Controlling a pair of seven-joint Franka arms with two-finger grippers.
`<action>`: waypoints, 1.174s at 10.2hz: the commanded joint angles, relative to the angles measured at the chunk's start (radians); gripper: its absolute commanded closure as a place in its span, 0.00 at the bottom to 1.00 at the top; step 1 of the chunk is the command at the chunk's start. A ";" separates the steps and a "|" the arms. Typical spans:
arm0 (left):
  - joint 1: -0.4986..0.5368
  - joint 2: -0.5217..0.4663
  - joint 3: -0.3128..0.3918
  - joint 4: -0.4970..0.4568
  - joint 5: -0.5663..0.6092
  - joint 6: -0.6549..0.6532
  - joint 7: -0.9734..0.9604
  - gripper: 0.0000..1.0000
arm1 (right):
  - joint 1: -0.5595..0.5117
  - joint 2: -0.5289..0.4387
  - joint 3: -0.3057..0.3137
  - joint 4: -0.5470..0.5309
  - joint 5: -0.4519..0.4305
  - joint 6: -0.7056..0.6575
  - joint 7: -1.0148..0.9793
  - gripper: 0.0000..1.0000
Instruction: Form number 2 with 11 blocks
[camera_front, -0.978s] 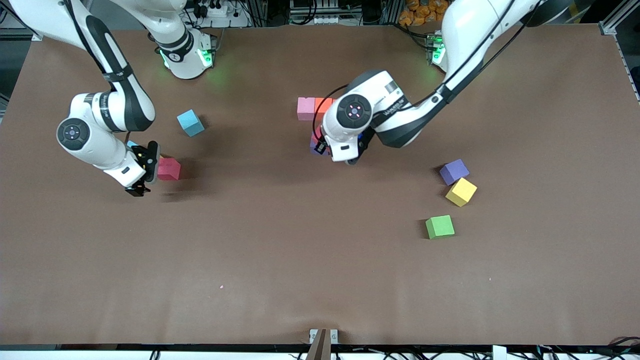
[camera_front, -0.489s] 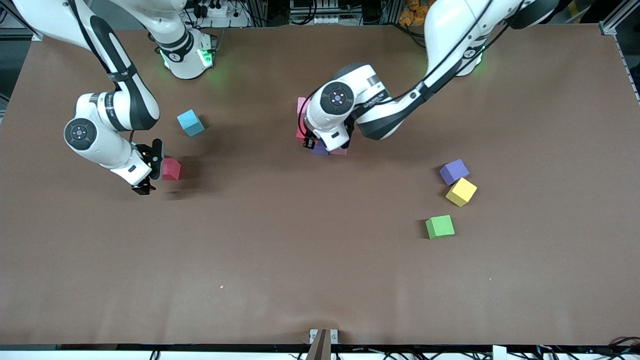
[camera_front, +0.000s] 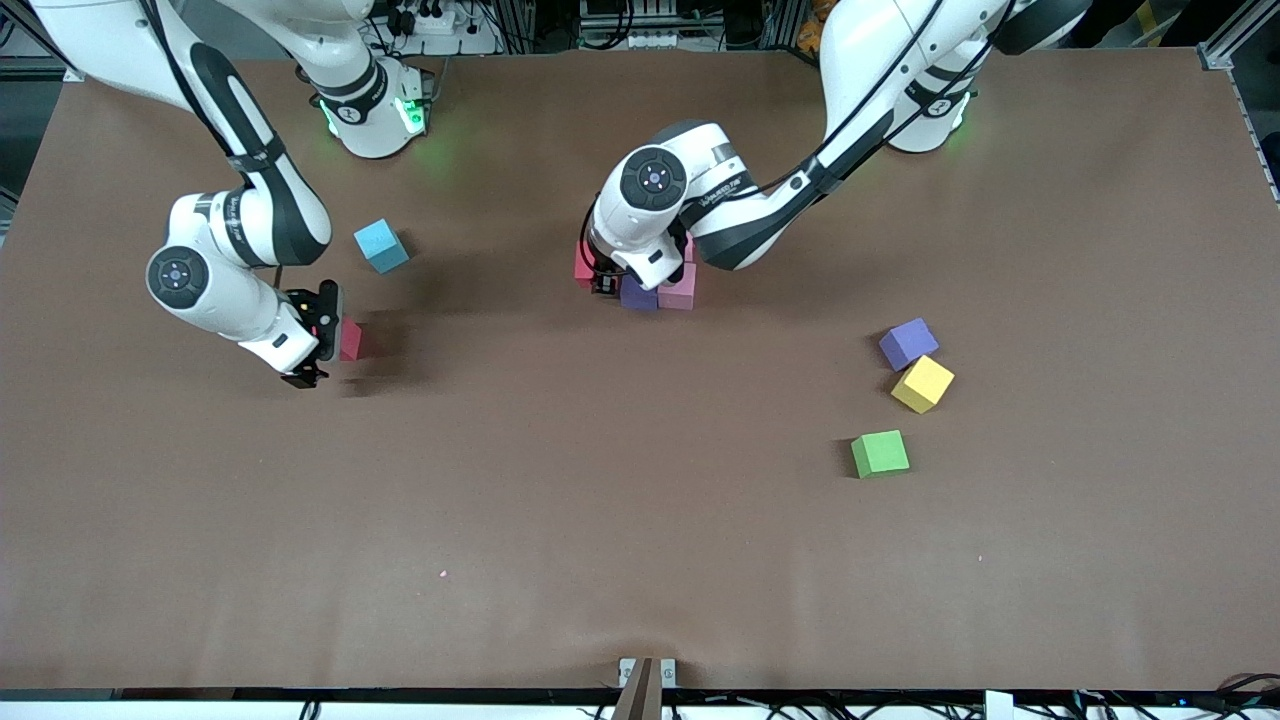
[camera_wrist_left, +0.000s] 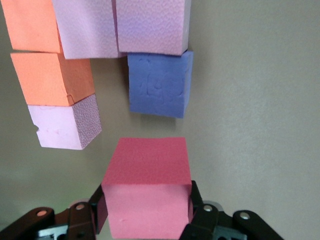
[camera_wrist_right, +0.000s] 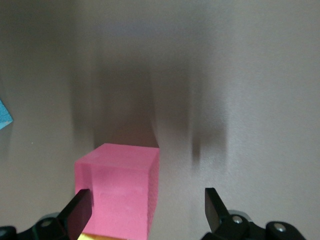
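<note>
The left tool (camera_wrist_left: 145, 220) is clamped on a red block (camera_wrist_left: 147, 192) held square, one flat face up, well over the surface (camera_front: 640, 520) beside the cluster — a purple block (camera_wrist_left: 160, 84), pink block (camera_wrist_left: 62, 127) and orange block (camera_wrist_left: 50, 77) set edge to edge. The right tool (camera_wrist_right: 145, 210) stands wide open, gripping nothing, around a pink-red block (camera_wrist_right: 120, 187) — one finger (camera_wrist_right: 77, 212) beside its face.

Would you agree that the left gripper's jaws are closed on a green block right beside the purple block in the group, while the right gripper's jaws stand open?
Not quite: the block in the left gripper is a red block, not green, as the left wrist view shows. The green block lies untouched on the table. The rest holds: the red block is beside the purple block, and the right gripper is open.
</note>
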 joint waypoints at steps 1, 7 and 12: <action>-0.015 -0.018 0.014 -0.046 0.018 0.076 -0.018 0.37 | 0.002 0.012 -0.002 -0.007 0.024 0.012 -0.025 0.00; -0.042 -0.041 0.020 -0.152 0.093 0.197 -0.067 0.37 | 0.002 -0.020 0.002 -0.001 0.022 -0.047 -0.028 0.00; -0.045 -0.034 0.030 -0.202 0.095 0.293 -0.065 0.36 | -0.003 -0.163 0.004 -0.119 0.024 -0.013 -0.069 0.00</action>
